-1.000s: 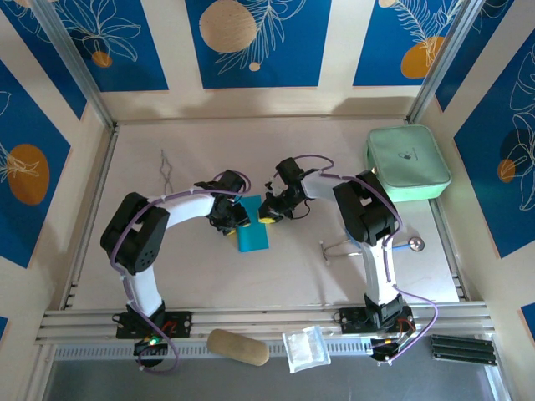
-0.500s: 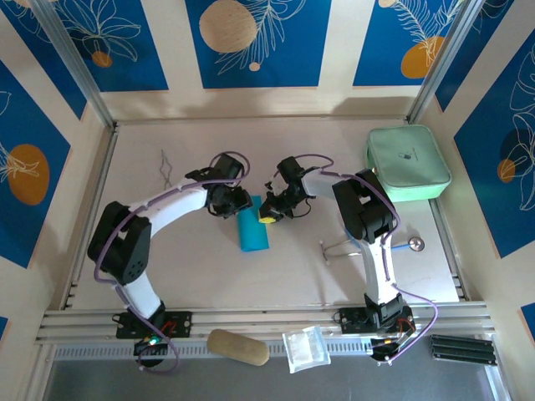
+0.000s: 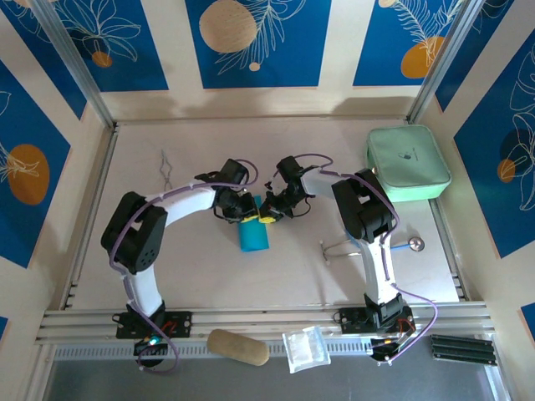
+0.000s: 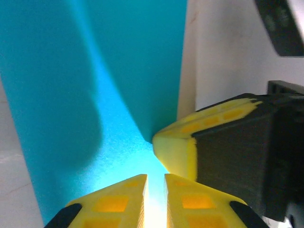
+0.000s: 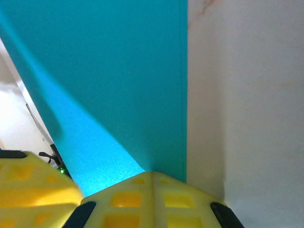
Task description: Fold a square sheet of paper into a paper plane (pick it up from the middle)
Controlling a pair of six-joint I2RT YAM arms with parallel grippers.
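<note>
One teal sheet (image 3: 252, 236), one mint-green pouch (image 3: 407, 163)

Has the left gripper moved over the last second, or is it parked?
Yes. The left gripper has slid right, toward the mint-green pouch, and now sits over the square sheet of paper, close beside the right gripper.

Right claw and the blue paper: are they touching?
Touching. In the right wrist view the right claw is shut and pressing on top of the paper; the sheet runs on beneath its closed yellow tips, with no gap.
</note>
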